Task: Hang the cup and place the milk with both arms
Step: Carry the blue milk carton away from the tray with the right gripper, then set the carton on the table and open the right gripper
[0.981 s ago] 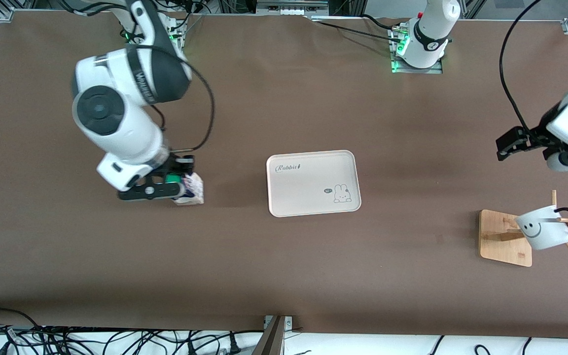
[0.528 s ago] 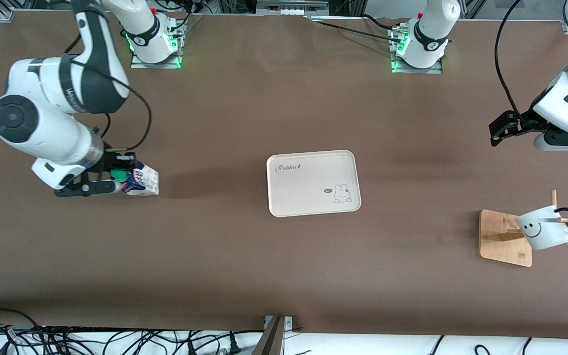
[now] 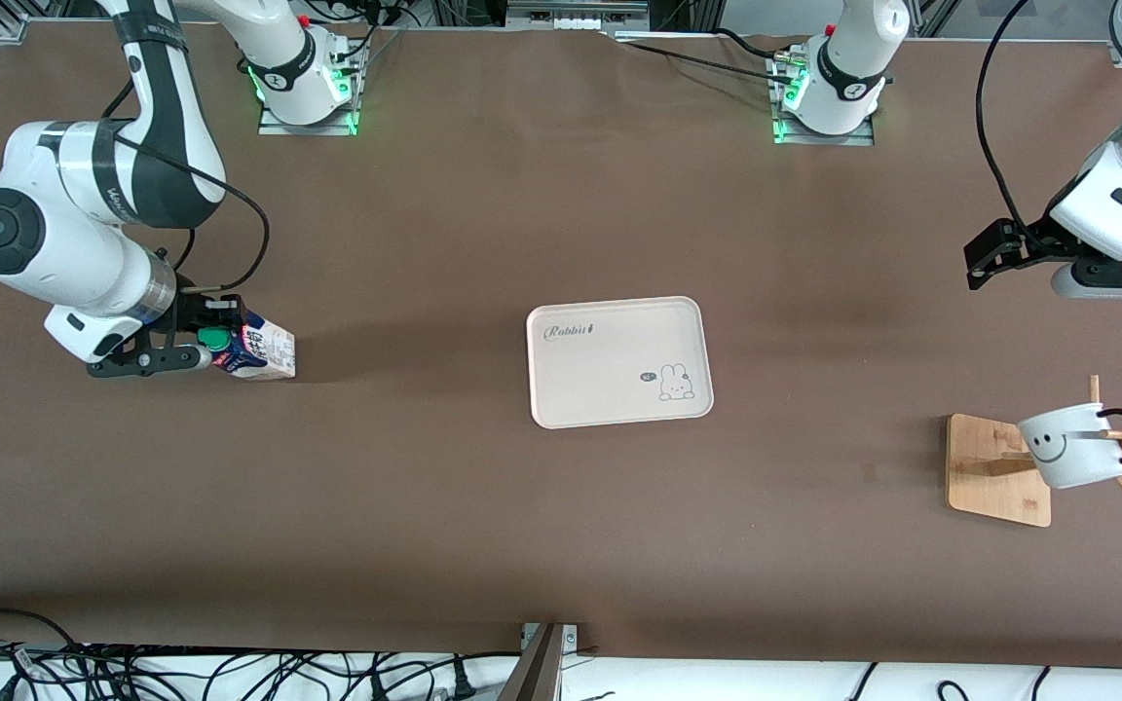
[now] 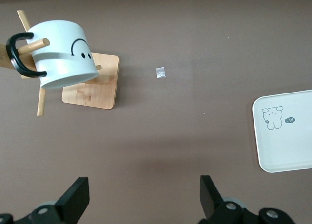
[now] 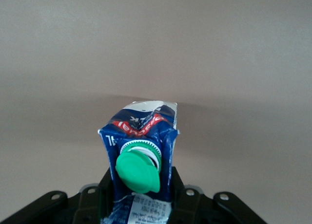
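Observation:
The milk (image 3: 257, 351), a dark-blue and white carton with a green cap, is held upright in my right gripper (image 3: 215, 348) low over the table at the right arm's end. In the right wrist view the milk (image 5: 142, 146) sits between the shut fingers of that gripper (image 5: 141, 204). The cup (image 3: 1070, 447), white with a smiley face, hangs by its black handle on a peg of the wooden rack (image 3: 996, 469) at the left arm's end. My left gripper (image 3: 994, 263) is open and empty above the table beside the rack. The left wrist view shows the cup (image 4: 63, 53) and this gripper (image 4: 144, 199).
A white rabbit tray (image 3: 617, 361) lies at the table's middle; it also shows in the left wrist view (image 4: 287, 131). A small pale scrap (image 4: 160, 73) lies on the brown table between rack and tray. Cables run along the table's near edge.
My right arm has carried the milk away from the tray, toward the right arm's end of the table. My left gripper has drawn slightly away from the rack. The cup stays hanging.

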Controlling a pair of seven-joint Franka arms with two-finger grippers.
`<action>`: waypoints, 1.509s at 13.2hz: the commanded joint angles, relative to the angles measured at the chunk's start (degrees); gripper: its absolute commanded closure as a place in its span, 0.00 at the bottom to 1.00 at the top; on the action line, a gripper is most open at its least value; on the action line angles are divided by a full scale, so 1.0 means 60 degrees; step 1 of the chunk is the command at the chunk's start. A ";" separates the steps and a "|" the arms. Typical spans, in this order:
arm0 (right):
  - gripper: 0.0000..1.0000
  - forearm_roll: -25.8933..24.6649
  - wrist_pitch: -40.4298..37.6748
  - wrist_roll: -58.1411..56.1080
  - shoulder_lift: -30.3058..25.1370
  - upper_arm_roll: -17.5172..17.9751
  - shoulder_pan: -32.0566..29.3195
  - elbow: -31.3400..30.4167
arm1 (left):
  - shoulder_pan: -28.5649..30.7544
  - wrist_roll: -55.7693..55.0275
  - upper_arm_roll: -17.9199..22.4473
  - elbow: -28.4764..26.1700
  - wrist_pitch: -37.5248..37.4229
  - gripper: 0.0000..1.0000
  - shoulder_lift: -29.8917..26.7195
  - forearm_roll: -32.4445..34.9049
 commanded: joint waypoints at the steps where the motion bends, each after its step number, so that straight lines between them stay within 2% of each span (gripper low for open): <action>1: 0.54 0.0152 0.0346 -0.0215 -0.0110 -0.0065 -0.0052 -0.0294 | -0.0033 0.0214 0.0042 -0.0047 0.0088 0.00 -0.0084 -0.0152; 4: 0.52 0.0662 0.0800 -0.0506 0.0153 -0.0079 -0.0198 -0.0499 | -0.0048 0.0185 0.0042 -0.0047 0.0088 0.00 -0.0084 -0.0152; 8: 0.51 0.0708 0.1079 -0.0596 0.0344 -0.0065 -0.0272 -0.0602 | -0.0062 0.0185 0.0042 -0.0047 0.0088 0.00 -0.0084 -0.0152; 9: 0.47 0.0708 0.1094 -0.0596 0.0388 -0.0065 -0.0272 -0.0603 | -0.0062 0.0185 0.0042 -0.0047 0.0088 0.00 -0.0084 -0.0152; 10: 0.39 0.0708 0.1109 -0.0596 0.0432 -0.0065 -0.0272 -0.0588 | -0.0062 0.0199 0.0042 -0.0047 0.0088 0.00 -0.0084 -0.0152; 11: 0.17 0.0708 0.1080 -0.0582 0.0418 -0.0065 -0.0272 -0.0588 | -0.0062 0.0185 0.0042 -0.0047 0.0088 0.00 -0.0084 -0.0152; 12: 0.00 0.0708 0.0993 -0.0553 0.0389 -0.0065 -0.0272 -0.0544 | -0.0062 0.0199 0.0042 -0.0047 0.0088 0.00 -0.0084 -0.0152; 16: 0.00 0.0679 0.0336 -0.0610 0.0198 -0.0035 -0.0257 -0.0034 | -0.0062 0.0199 0.0042 -0.0047 0.0088 0.00 -0.0084 -0.0152; 20: 0.00 0.0679 -0.1961 -0.0495 0.0198 -0.0035 -0.0257 0.1664 | -0.0062 0.0185 0.0042 -0.0047 0.0088 0.00 -0.0084 -0.0152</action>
